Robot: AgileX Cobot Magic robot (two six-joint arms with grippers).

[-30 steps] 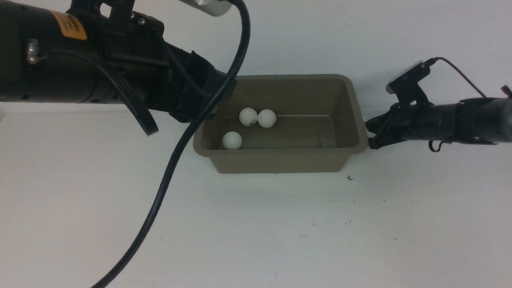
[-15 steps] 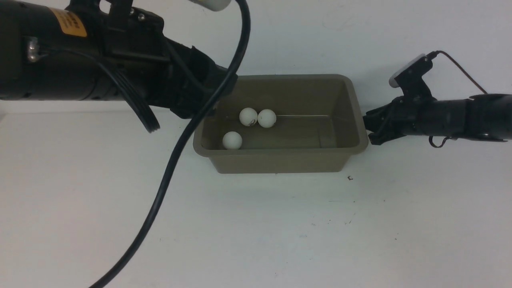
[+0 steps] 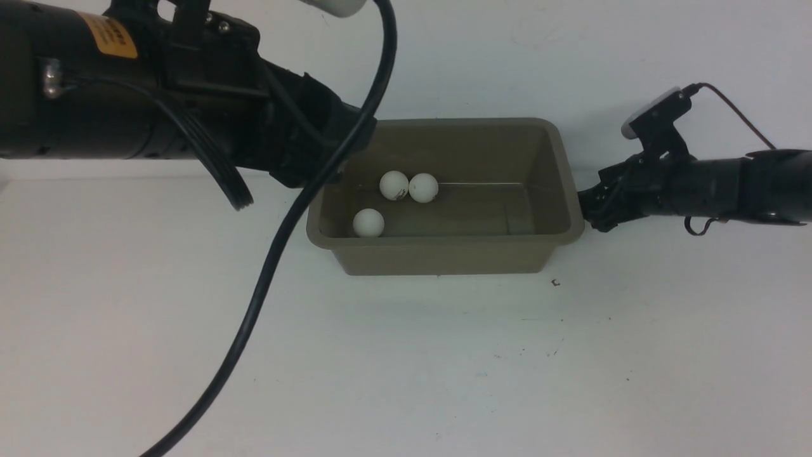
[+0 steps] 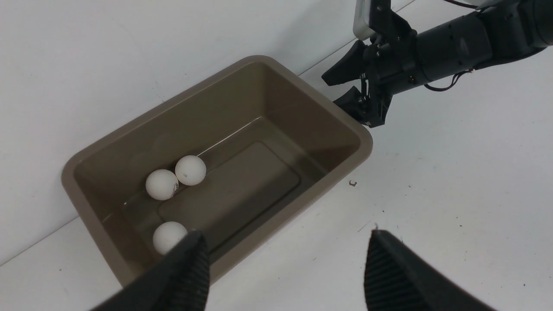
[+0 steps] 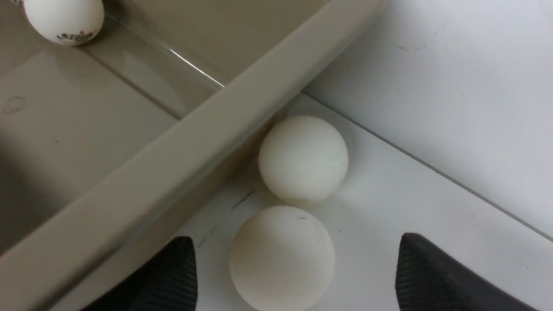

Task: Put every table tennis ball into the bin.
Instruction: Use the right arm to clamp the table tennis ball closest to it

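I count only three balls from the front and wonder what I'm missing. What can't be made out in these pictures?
- Front view: two loose balls, one and another, lie outside the bin, hidden by its right rim and the right hand; only the right wrist view shows them.
- Front view: the left hand is hidden behind its own arm.
- Right wrist view: the frame edge cuts the printed ball; its print is unreadable.

Bin (image 3: 444, 257): smooth grey-brown plastic, faint sheen on its floor. Balls (image 5: 303, 159): matt white. Tabletop (image 3: 406, 368): matt white, lightly scuffed. My right finger pads (image 5: 432, 276): black, finely ribbed. My left cable (image 3: 266, 266): glossy black.
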